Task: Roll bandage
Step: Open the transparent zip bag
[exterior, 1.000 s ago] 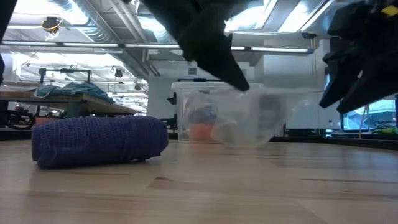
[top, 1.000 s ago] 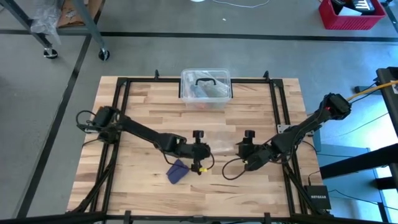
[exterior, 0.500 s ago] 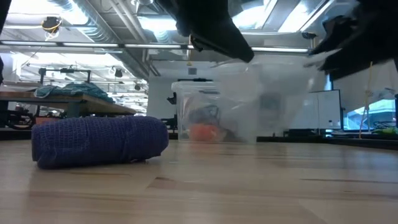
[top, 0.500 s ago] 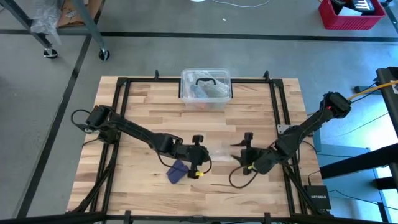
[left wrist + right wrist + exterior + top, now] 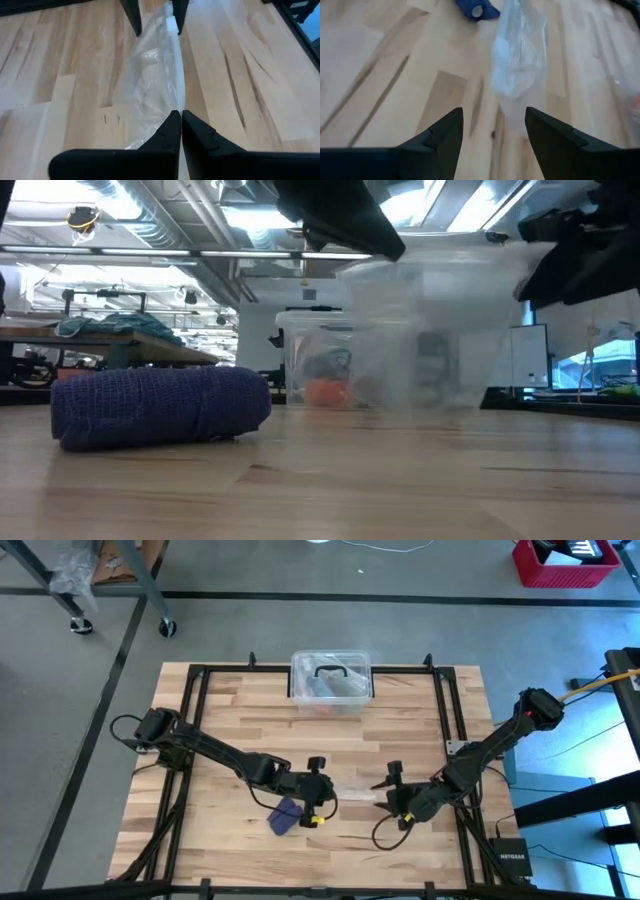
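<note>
The bandage [image 5: 284,815] is a rolled navy-purple bundle lying on its side on the wooden table, left of both grippers; it also shows in the low view [image 5: 160,408] and the right wrist view [image 5: 477,10]. No gripper touches it. My left gripper [image 5: 333,794] [image 5: 176,114] is shut on a crinkled clear plastic wrapper [image 5: 356,787] [image 5: 430,330]. My right gripper [image 5: 378,795] [image 5: 492,112] is open, and its fingers [image 5: 132,12] stand on either side of the wrapper's other end [image 5: 517,60]. Whether they touch it, I cannot tell. My left gripper pinches the wrapper's near end [image 5: 159,112] between its two shut fingers, which come at it at a slant from the table's left. The wrapper stretches away from the fingers toward my right gripper and sags below them [image 5: 420,380].
A clear plastic box with a black handle [image 5: 331,680] stands at the table's far edge in the middle, and shows behind the wrapper in the low view [image 5: 320,370]. A black frame [image 5: 200,740] runs around the table top. Bare wood lies near the front edge [image 5: 340,855].
Both grippers have risen a little, with the wrapper between them. In the low view the wrapper now spreads wider and higher between the two grippers. The bandage has stayed where it was.
</note>
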